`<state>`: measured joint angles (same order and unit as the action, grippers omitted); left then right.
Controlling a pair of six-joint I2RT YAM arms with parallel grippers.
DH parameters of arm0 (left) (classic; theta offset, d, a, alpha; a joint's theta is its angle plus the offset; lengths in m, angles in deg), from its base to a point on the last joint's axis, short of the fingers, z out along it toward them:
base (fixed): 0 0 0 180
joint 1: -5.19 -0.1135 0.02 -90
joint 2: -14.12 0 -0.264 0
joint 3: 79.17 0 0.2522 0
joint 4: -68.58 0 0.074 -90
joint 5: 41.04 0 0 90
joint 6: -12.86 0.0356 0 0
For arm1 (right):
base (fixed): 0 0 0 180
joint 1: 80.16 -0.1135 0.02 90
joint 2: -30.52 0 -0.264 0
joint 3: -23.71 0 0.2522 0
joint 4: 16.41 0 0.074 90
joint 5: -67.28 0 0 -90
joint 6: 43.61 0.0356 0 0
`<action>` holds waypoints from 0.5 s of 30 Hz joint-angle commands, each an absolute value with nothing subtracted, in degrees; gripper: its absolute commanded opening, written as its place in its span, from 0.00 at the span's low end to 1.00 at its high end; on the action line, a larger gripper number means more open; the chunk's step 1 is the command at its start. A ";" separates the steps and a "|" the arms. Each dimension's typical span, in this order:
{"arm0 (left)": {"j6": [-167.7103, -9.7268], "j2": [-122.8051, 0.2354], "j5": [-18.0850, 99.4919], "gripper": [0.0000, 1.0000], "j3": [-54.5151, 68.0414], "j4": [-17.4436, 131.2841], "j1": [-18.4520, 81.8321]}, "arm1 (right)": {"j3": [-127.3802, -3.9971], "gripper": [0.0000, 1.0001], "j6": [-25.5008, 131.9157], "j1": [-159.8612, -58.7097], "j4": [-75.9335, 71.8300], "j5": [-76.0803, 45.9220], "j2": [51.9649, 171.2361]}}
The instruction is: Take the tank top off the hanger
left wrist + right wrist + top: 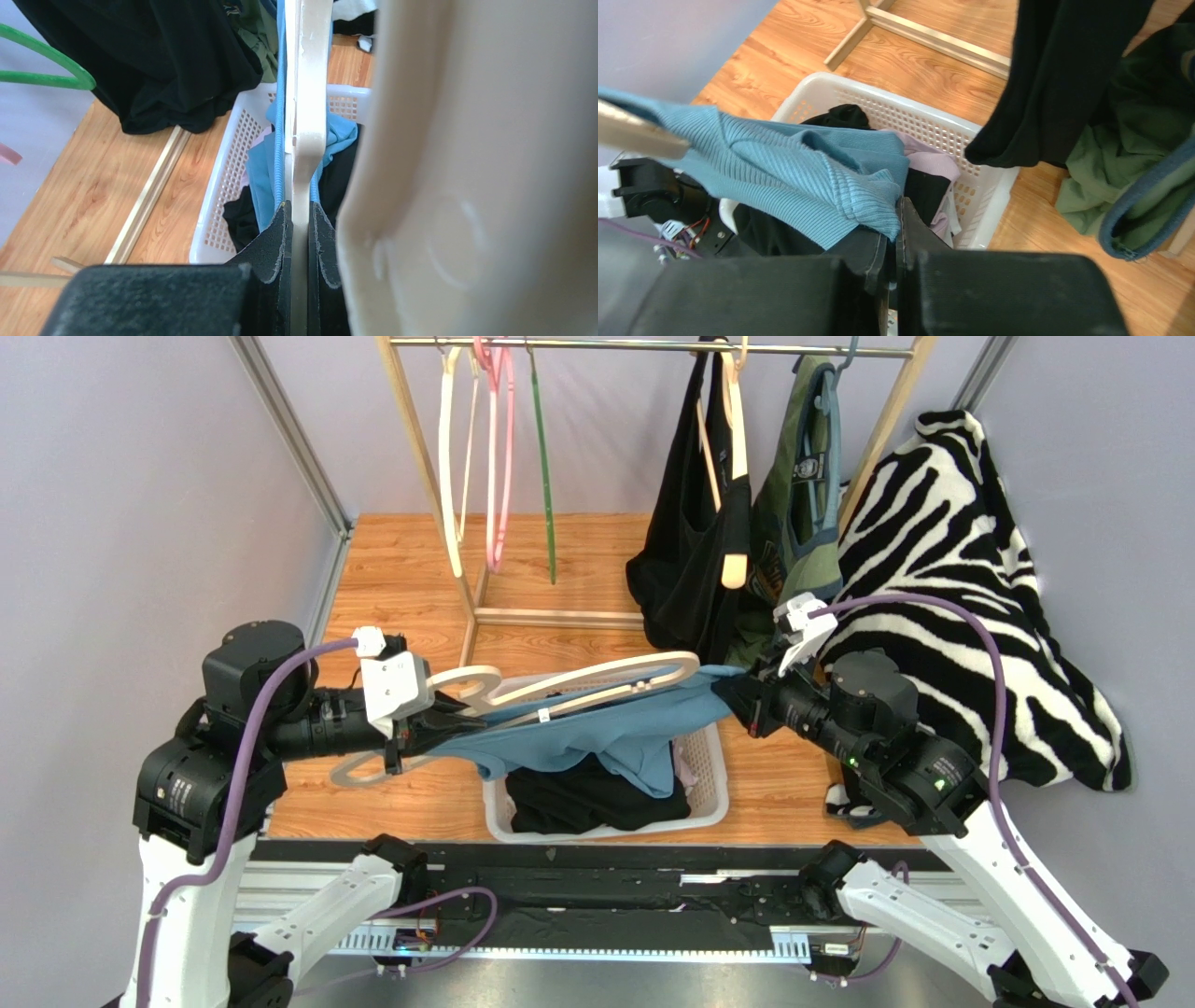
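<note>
Left gripper (300, 213): I see jaws clamped on cream hanger (309, 105).
Right gripper (898, 217): pinching blue tank top (787, 175) over basket (836, 87).

I get bright, even, soft light in all three views, seemingly from overhead; shadows on the wooden floor (407, 574) are faint, and nothing glares. On the left wrist view the hanger (309, 126) smears to a pale blur near the lens; on the right wrist view the right gripper (898, 210) looks soft, while the tank top (780, 168) ribbing reads crisp.
</note>
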<state>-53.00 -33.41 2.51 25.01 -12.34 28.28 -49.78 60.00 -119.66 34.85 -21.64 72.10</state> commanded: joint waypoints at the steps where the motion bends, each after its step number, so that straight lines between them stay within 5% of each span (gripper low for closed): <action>1: -52.62 -36.32 -0.16 0.04 28.81 -10.49 27.87 | -53.33 0.28 56.51 -119.09 37.34 -17.10 73.32; 3: -52.88 -37.03 -0.43 0.04 29.43 -10.05 27.87 | -55.96 0.56 54.57 -119.09 38.92 -15.43 73.32; 6: -53.14 -38.43 0.01 0.04 29.87 -9.43 27.87 | -58.16 0.73 51.50 -119.09 39.45 -11.74 71.22; 15: -54.64 -40.55 -1.83 0.06 27.93 -8.29 28.04 | -66.87 0.85 47.00 -119.09 39.82 -5.41 69.89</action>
<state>-53.52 -40.53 1.31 27.74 -11.33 28.26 -63.33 49.14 -119.34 42.94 -11.02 69.33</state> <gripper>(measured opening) 0.108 0.849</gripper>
